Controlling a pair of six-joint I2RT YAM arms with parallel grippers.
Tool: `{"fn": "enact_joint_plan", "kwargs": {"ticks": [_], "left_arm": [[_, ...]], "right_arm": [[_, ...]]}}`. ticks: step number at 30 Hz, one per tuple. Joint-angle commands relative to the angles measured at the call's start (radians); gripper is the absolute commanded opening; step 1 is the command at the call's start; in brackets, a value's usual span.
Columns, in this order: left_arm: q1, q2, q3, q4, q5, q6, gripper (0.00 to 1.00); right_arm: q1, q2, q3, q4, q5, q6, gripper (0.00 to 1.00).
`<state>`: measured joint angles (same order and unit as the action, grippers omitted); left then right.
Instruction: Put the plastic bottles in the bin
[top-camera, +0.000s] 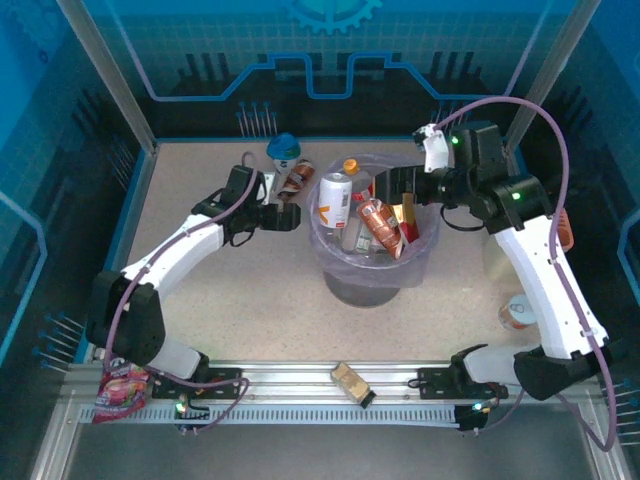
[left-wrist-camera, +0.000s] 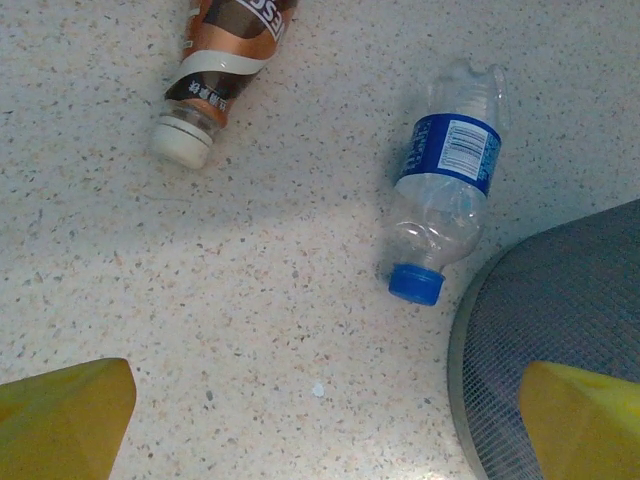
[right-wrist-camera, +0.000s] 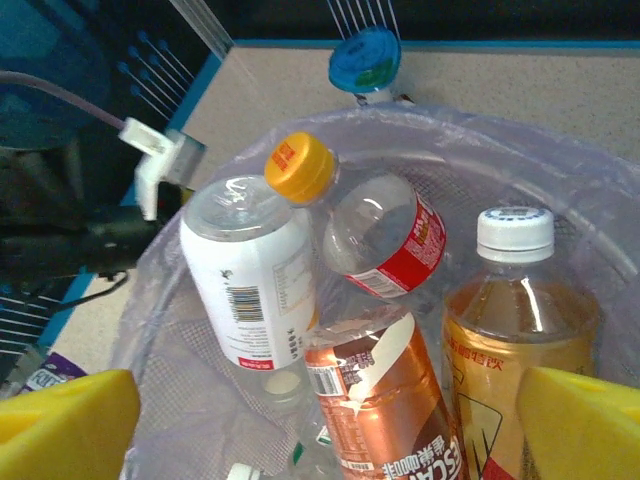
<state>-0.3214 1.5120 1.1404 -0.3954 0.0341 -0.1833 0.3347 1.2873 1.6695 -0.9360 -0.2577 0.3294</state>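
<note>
Left wrist view: left pincer (left-wrist-camera: 320, 420), spread and empty, is hovering; blue-capped bottle (left-wrist-camera: 445, 190) is lying just ahead, beside the bin (left-wrist-camera: 570, 300); brown bottle (left-wrist-camera: 215, 70) farther ahead-left. Right pincer (right-wrist-camera: 320, 430) is gaping, empty, above binned bottles (right-wrist-camera: 250, 290). Step likely fetching the blue-capped bottle: needing a descent astride it.

Non-task items: red snack packet (top-camera: 120, 392) lying at the near-left corner, over the end of the metal rail (top-camera: 290, 385). Small gold-brown box (top-camera: 350, 383) on the same rail, roughly mid-width, lying skewed. Orange holder (top-camera: 566, 228) at the right edge of the speckled table (top-camera: 250, 300), mostly hidden. Blue panel walls (top-camera: 60, 120) enclose everything.
</note>
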Motion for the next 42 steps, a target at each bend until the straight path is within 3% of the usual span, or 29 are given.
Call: {"fn": "enact_joint_plan", "kwargs": {"ticks": [1, 12, 18, 23, 27, 30, 34, 42], "left_arm": [[0.018, 0.061, 0.069, 0.012, 0.041, 0.076, 0.99], [0.035, 0.303, 0.269, 0.012, 0.033, 0.178, 0.99], [0.039, 0.433, 0.347, 0.036, -0.088, 0.191, 0.99], [0.043, 0.565, 0.431, 0.035, -0.072, 0.267, 0.99], [0.050, 0.660, 0.560, -0.056, -0.135, 0.305, 0.99], [0.068, 0.729, 0.666, -0.158, -0.088, 0.298, 0.97], [0.070, 0.814, 0.780, -0.293, -0.100, 0.322, 0.90], [0.070, 0.822, 0.759, -0.301, -0.122, 0.355, 0.61]], "right_arm": [[-0.033, -0.030, -0.024, 0.048, -0.083, 0.022, 1.00], [-0.108, -0.132, -0.160, 0.157, -0.108, 0.095, 1.00], [-0.137, -0.164, -0.196, 0.159, -0.123, 0.110, 1.00], [-0.161, -0.173, -0.207, 0.148, -0.137, 0.109, 1.00], [-0.171, -0.174, -0.206, 0.141, -0.147, 0.108, 1.00], [-0.176, -0.178, -0.216, 0.142, -0.148, 0.109, 1.00], [-0.186, -0.187, -0.223, 0.146, -0.147, 0.112, 1.00], [-0.203, -0.193, -0.231, 0.154, -0.163, 0.119, 1.00]]}}
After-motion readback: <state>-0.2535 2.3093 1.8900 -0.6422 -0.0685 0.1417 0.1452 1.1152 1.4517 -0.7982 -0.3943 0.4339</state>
